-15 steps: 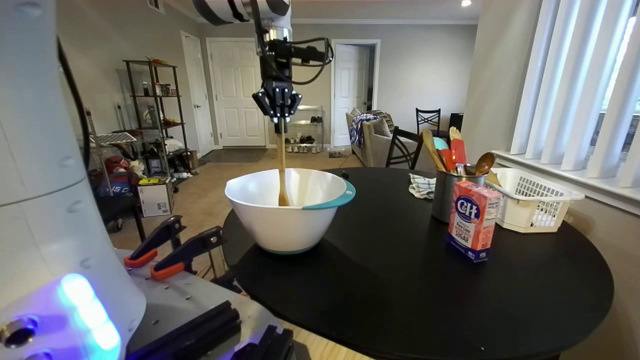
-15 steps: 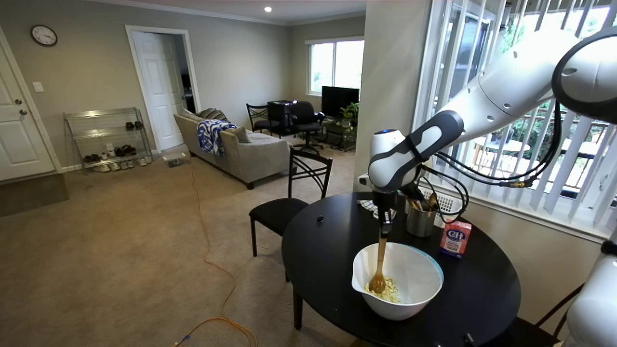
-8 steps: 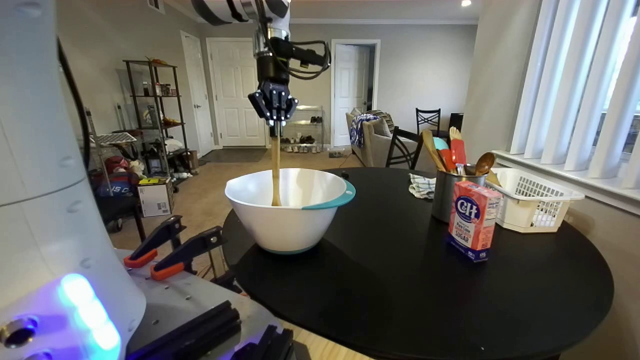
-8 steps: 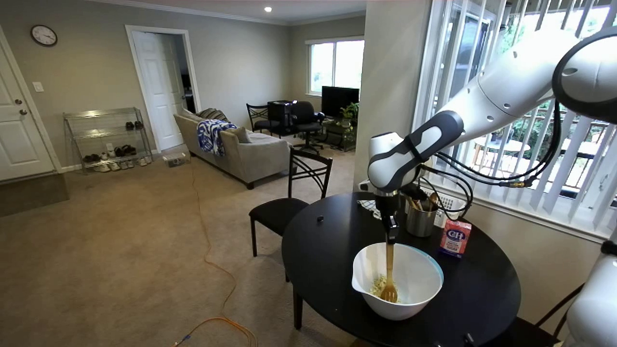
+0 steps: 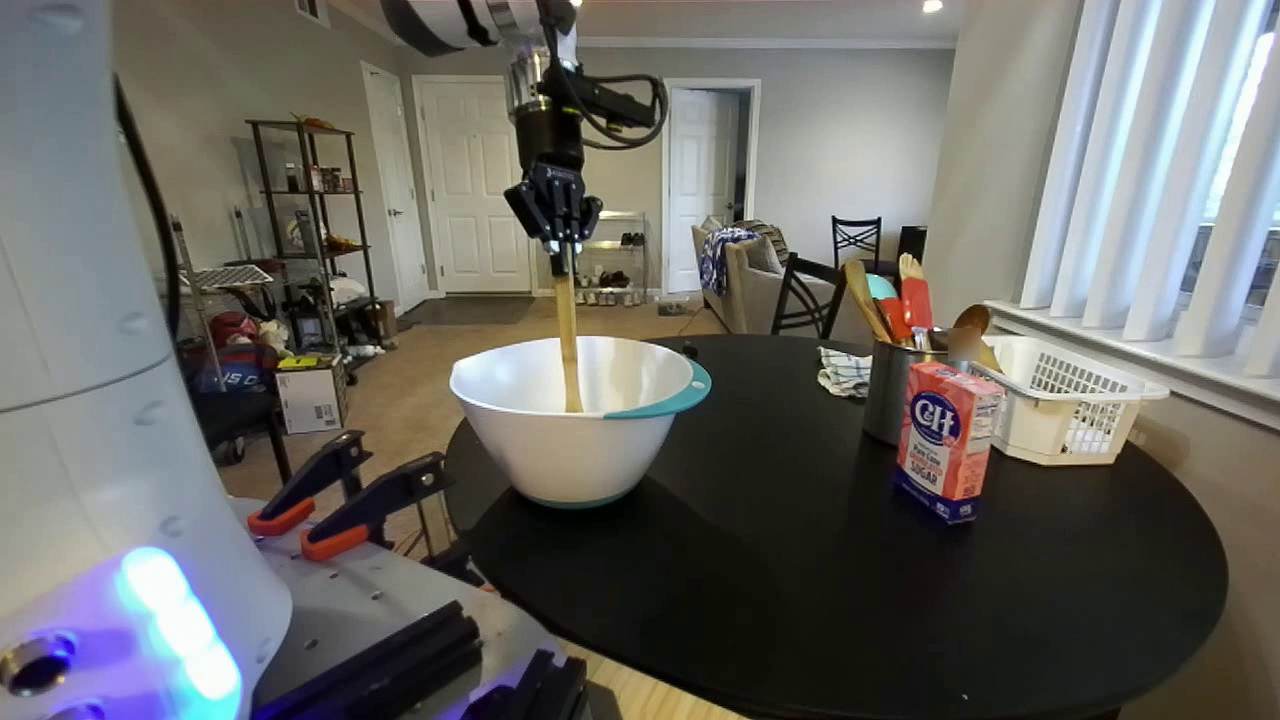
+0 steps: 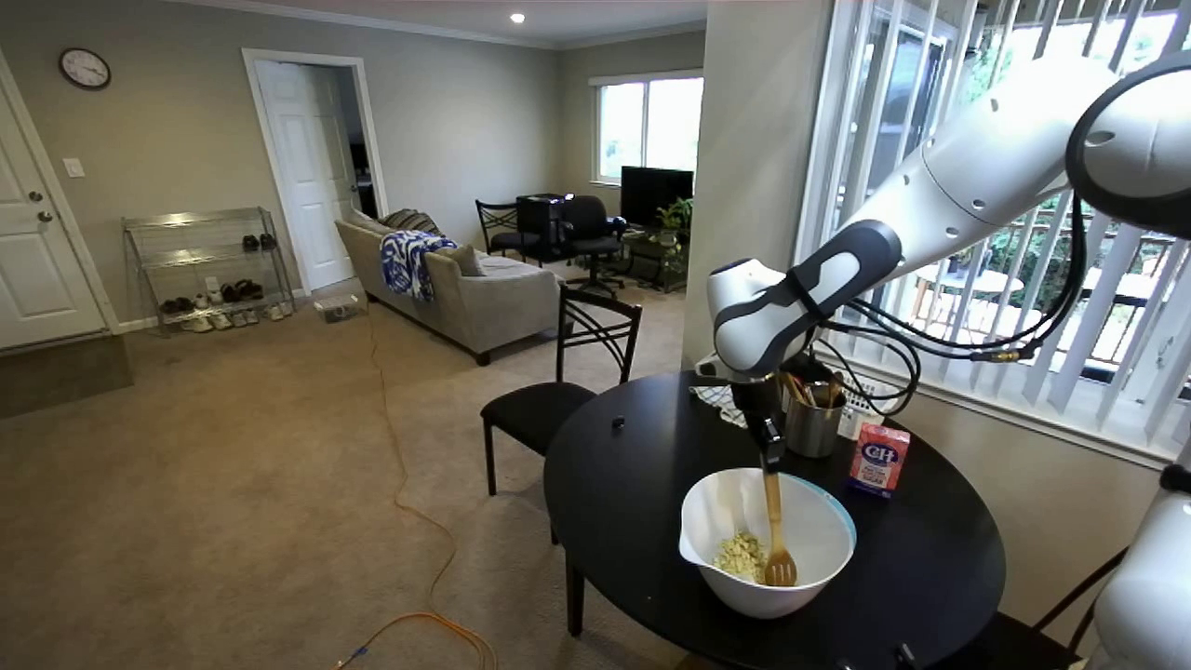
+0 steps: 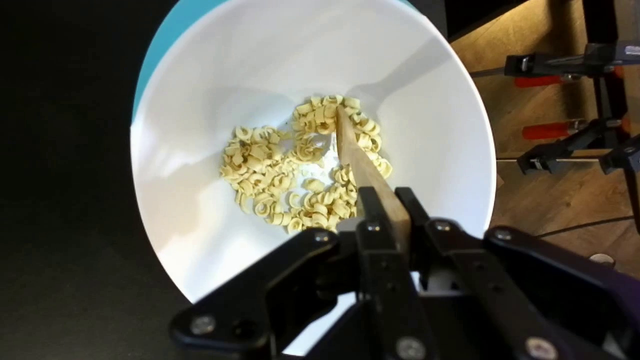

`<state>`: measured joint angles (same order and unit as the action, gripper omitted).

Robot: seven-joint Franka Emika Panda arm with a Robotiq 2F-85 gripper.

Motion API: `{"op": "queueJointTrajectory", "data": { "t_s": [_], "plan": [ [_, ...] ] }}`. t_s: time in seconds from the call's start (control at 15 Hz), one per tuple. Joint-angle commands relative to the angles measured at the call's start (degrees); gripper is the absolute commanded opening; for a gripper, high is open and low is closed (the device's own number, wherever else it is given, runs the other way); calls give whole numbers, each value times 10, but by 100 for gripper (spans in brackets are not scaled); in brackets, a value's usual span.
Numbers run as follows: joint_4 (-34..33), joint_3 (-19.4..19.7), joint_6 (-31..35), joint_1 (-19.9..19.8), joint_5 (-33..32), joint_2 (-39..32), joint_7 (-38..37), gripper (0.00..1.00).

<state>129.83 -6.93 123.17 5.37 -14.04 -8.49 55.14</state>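
On the black table, the white mixing bowl, standing toward five o'clock in an exterior view, could be tipping if the slotted wooden spoon is levering against its wall. The jaws are clamping the spoon's handle snugly; sideways drag could be twisting it. Inside the bowl, the tan spoon is pointing toward eleven o'clock in the wrist view, pasta curls lying about its tip.
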Motion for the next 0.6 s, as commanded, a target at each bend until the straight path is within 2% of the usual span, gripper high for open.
{"op": "queueJointTrajectory", "data": {
  "t_s": [0.0,0.2,0.53],
  "plan": [
    [14,2,15,2,-32,19,-30,3],
    [19,2,41,-4,-18,21,-23,3],
    [29,9,103,-3,-33,25,-40,3]
  ]
}}
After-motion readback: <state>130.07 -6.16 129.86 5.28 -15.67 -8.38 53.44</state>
